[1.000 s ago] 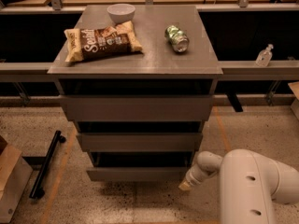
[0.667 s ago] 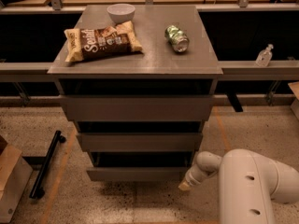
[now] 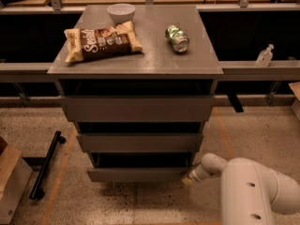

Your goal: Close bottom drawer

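The gripper (image 3: 191,177) sits low by the right end of the bottom drawer (image 3: 136,174) front; whether it is spread or closed cannot be told. The drawer juts out beyond the middle drawer (image 3: 139,142), so the push inward remains undone.

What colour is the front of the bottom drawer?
The bottom drawer front is grey-brown, seen in the camera view; the gripper is by its right end.

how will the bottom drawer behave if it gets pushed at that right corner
The bottom drawer looks rigid, so it should probably slide straight in rather than flex. The gripper sits at its front's right end, so an off-centre push might skew it slightly.
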You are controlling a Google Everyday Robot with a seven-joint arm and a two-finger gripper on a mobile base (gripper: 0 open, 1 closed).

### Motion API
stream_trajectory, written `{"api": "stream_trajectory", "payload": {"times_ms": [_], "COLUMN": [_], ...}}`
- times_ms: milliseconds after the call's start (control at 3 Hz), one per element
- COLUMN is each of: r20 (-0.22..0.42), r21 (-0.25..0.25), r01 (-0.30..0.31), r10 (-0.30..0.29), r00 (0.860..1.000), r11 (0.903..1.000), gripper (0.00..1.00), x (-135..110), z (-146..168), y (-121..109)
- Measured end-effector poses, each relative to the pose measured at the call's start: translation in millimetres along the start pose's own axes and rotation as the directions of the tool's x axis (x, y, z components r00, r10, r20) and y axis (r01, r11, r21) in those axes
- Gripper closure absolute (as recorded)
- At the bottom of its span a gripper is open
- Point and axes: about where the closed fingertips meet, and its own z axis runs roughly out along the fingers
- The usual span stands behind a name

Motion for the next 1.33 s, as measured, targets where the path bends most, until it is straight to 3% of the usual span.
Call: {"api": "stream_trajectory", "payload": {"times_ms": [333, 667, 1333], "r20": [0.02, 0.019, 0.017], "r21": [0.016, 0.013, 0.005], "r01": [-0.017, -0.017, -0.017], "r10": [0.016, 0.017, 0.017], "r00": [1.0, 1.0, 1.0], "r11": [0.9997, 0.9998, 0.9998], "gripper": [1.0, 0.83, 0.37], "x": [0.6, 1.1, 1.9], "z": [2.8, 4.8, 8.9], "y": [-11.8, -9.8, -5.5]}}
